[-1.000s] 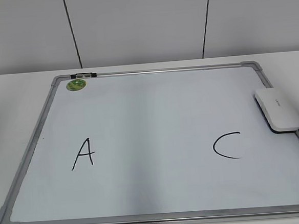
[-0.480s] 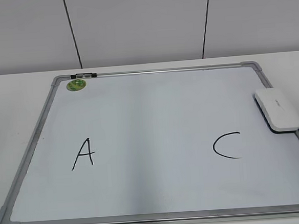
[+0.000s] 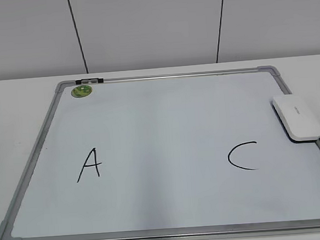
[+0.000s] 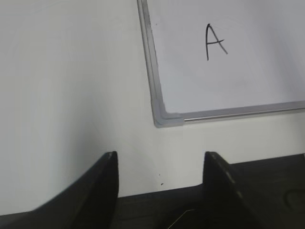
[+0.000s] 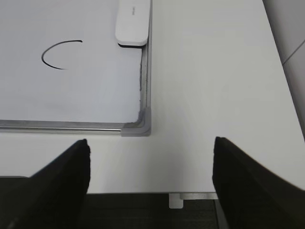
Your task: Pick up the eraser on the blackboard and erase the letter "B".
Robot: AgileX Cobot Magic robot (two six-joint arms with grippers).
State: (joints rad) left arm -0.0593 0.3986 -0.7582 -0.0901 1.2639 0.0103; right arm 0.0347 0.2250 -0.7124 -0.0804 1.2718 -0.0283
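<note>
The blackboard (image 3: 172, 218) is a white board with a grey frame, lying flat on the table. The eraser (image 3: 297, 117) lies on its right edge, white with a black underside; it also shows in the right wrist view (image 5: 133, 21). A black "A" (image 3: 89, 164) and a black "C" (image 3: 243, 156) are on the board. No letter "B" shows; the board between them is blank. My left gripper (image 4: 159, 160) is open and empty over the table near the board's front left corner. My right gripper (image 5: 150, 145) is open and empty near the front right corner. Neither gripper shows in the exterior view.
A round green sticker (image 3: 81, 91) and a black clip (image 3: 89, 80) sit at the board's far left corner. White table (image 3: 16, 108) surrounds the board; its front edge (image 5: 190, 193) lies under my right gripper. A grey panelled wall stands behind.
</note>
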